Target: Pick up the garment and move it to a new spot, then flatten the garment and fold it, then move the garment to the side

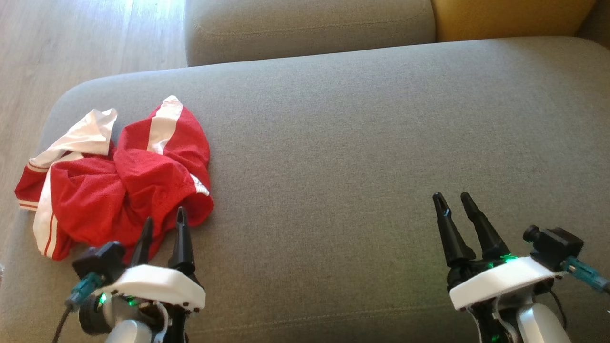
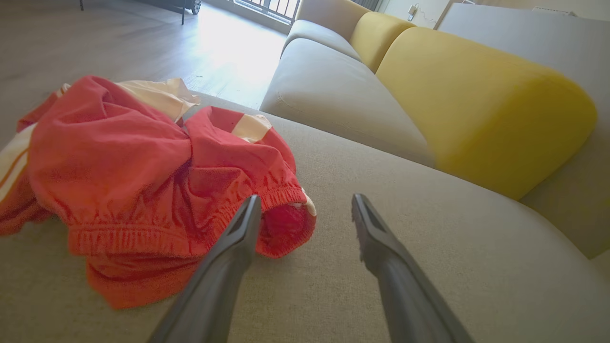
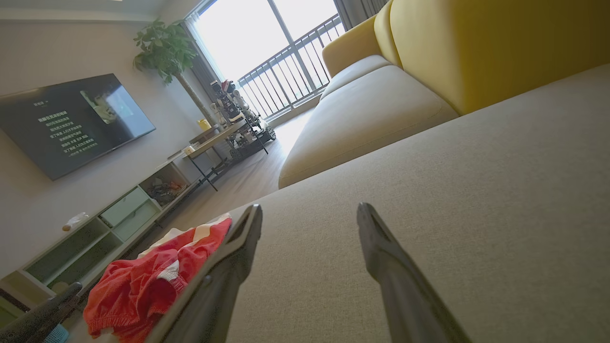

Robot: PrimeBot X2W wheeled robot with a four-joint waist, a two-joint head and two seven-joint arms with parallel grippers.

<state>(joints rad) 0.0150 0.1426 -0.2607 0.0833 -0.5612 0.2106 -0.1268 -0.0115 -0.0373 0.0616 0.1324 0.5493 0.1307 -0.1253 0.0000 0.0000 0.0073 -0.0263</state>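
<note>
Sofa seat cushion (image 1: 362, 143), grey woven fabric, broad and flat, carries the work. Behind its far edge sits a second grey seat cushion (image 1: 305, 28), with a yellow back cushion (image 1: 510, 16) at the far right corner. Pale wood floor (image 1: 71, 43) runs past the left edge.

Room, from the right wrist view: wall-mounted television (image 3: 71, 121) showing lines of text, a leafy plant (image 3: 164, 47) by a bright window, a balcony railing (image 3: 286, 81) outside, and a low shelf unit (image 3: 114, 224) under the screen.

Garment (image 1: 119, 186): red with white stripes, crumpled in a heap at the left edge of the seat cushion, towards the far left corner. An elastic gathered hem faces the near side (clear in the left wrist view).

Left end effector (image 1: 165, 215): low over the near left part of the cushion, pointing away from the robot, fingers apart and holding nothing. Its tips reach the garment's near hem, and one finger overlaps the gathered edge in the left wrist view; I cannot tell whether it touches.

Right end effector (image 1: 451, 195): over bare cushion towards the near right corner, well apart from the garment, fingers apart and empty, pointing the same way.
</note>
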